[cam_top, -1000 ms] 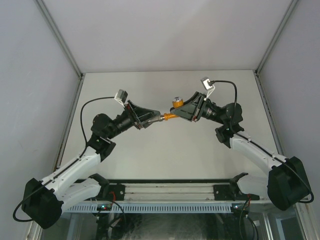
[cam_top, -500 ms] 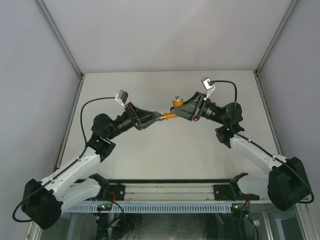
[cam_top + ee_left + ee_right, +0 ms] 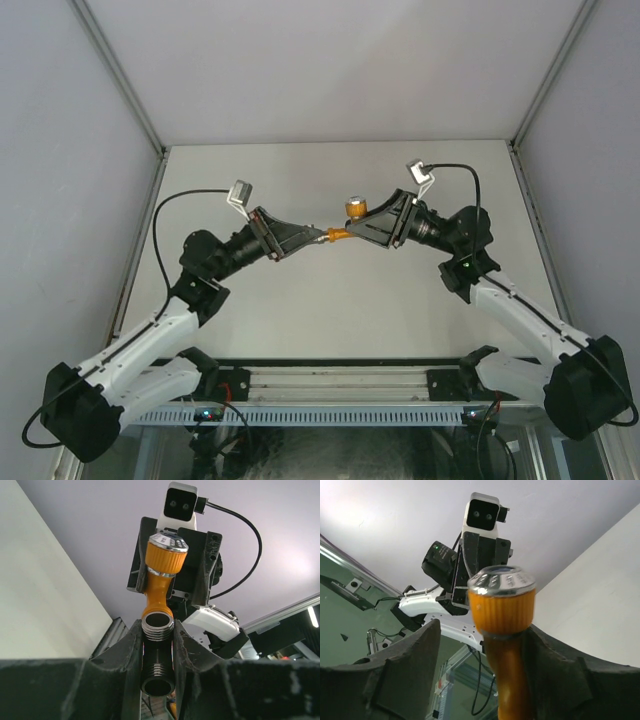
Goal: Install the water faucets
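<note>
Left claw [image 3: 312,237] is clamped tight on the ribbed grey threaded metal pipe fitting [image 3: 157,655], up in the air over the pale tabletop [image 3: 300,310] with loads of room all round. The small glossy orange-yellow tap [image 3: 159,580] butts against the fitting's end, though the joint itself is hard to make out. Right claw [image 3: 353,230] sits loose around the tap, gap on one side only.

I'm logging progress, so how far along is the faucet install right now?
Done: the tap sits at the threaded end of the grey pipe fitting. In hand: the left gripper is shut on the fitting; the right gripper has its jaws apart around the tap. Left: how deep the thread sits isn't visible, so tightening may remain.
</note>
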Available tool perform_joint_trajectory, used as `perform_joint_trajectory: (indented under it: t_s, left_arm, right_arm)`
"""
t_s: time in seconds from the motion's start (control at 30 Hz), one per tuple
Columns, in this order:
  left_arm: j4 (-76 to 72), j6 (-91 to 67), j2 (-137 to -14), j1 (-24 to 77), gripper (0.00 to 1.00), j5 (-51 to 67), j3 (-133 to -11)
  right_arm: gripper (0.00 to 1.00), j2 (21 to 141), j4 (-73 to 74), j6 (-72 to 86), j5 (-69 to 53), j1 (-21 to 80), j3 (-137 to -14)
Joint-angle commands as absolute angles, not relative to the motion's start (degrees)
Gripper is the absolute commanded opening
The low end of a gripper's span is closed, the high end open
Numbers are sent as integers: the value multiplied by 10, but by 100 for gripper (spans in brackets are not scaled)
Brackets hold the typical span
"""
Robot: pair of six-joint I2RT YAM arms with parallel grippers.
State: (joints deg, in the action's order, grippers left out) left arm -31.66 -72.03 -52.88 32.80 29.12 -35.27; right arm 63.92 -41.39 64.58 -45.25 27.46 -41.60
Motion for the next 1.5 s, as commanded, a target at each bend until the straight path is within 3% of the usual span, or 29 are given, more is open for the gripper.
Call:
perform_joint_trajectory:
  t_s: [0.0, 0.13, 0.43, 0.63, 0.87, 1.07, 1.3, 1.47]
  left_arm:
    - [-388, -670, -533, 330, 0, 305, -382]
    - [-455, -730, -563, 330, 1, 335, -382]
    - [-462, -740, -550, 331, 0, 363, -379]
    - [-425, -727, -535, 331, 0, 374, -378]
    - [-318, -677, -502, 331, 0, 364, -390]
    - [-293, -709, -510, 331, 0, 358, -402]
    - [-283, -750, -513, 331, 0, 360, -412]
    - [-272, -766, -508, 331, 0, 348, -404]
  right_arm:
    - [66, 590, -333, 623, -439, 270, -417]
    - [78, 553, -271, 571, -415, 247, -417]
    - [81, 485, -224, 392, -396, 197, -417]
    - [85, 417, -236, 135, -405, 199, -418]
    - [88, 338, -54, -281, -396, 211, -418]
    - [85, 334, 51, -547, -292, 262, -417]
    - [85, 369, 102, -639, -198, 331, -416]
    - [86, 361, 48, -659, -182, 377, -398]
